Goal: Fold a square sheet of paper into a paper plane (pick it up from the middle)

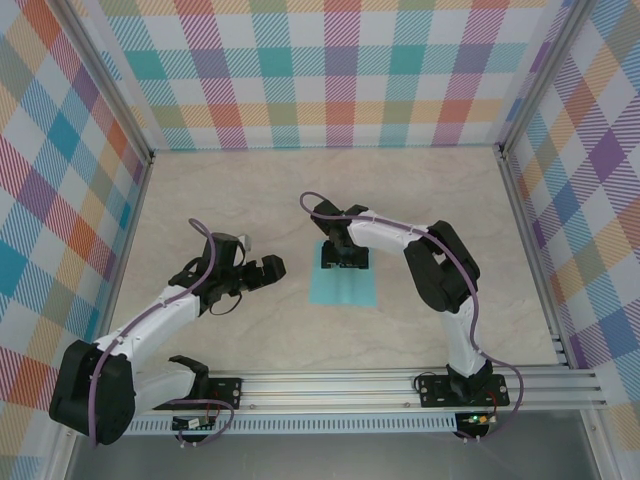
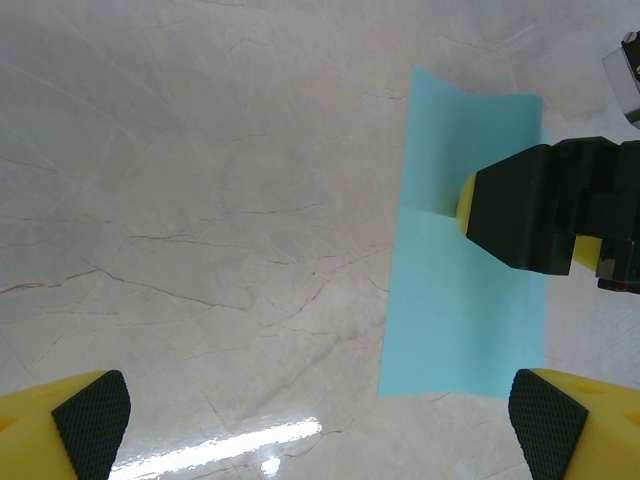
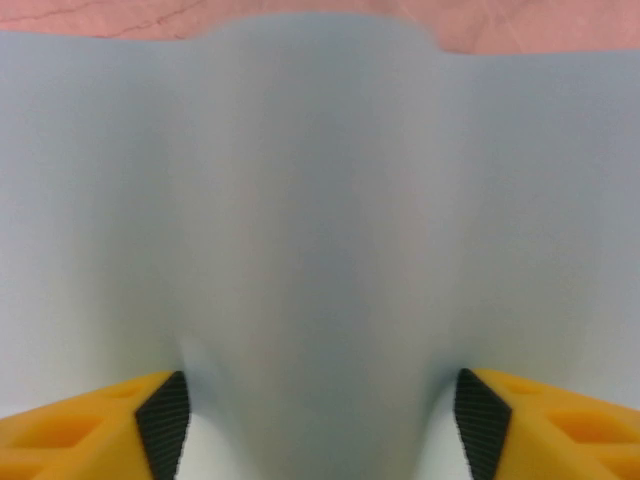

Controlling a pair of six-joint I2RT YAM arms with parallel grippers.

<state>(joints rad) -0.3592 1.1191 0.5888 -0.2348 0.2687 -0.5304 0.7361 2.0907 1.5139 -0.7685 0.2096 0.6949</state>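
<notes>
Beige marble-look table (image 1: 250,200), plaid walls (image 1: 340,70) on three sides, metal rail (image 1: 380,385) along the near edge with both arm bases on it.

Sheet of paper (image 1: 345,290): turquoise, flat on the table about mid-scene, between the two arms. There is one crease line across it, seen from the left wrist, and no other folds are visible. Judged: very early in the task.

Right gripper (image 1: 343,262): down on the far half of the sheet, near its centre line. Its wrist view shows the black pads (image 3: 165,420) pressed to the paper with a wide gap between them and a soft hump of paper rising in that gap. So the jaws are partly open and the hump is gathered, not pinched flat. No firm hold as far as I can see.

Left gripper (image 1: 268,270): just left of the sheet, apart from it, jaws fully wide, holding nothing.

Handling, judged:
- The paper is very light, thin and floppy. It buckles at once under the pads, as the hump shows.
- It will slide on the smooth tabletop and crease for good wherever it is squeezed.
- It lies flat, so no edge is free to grab.
- The best hold is the raised ridge at the middle, pinched gently.
- Too hard a pinch gives a stray crease or a tear; off-centre, the sheet will hang skewed.
</notes>
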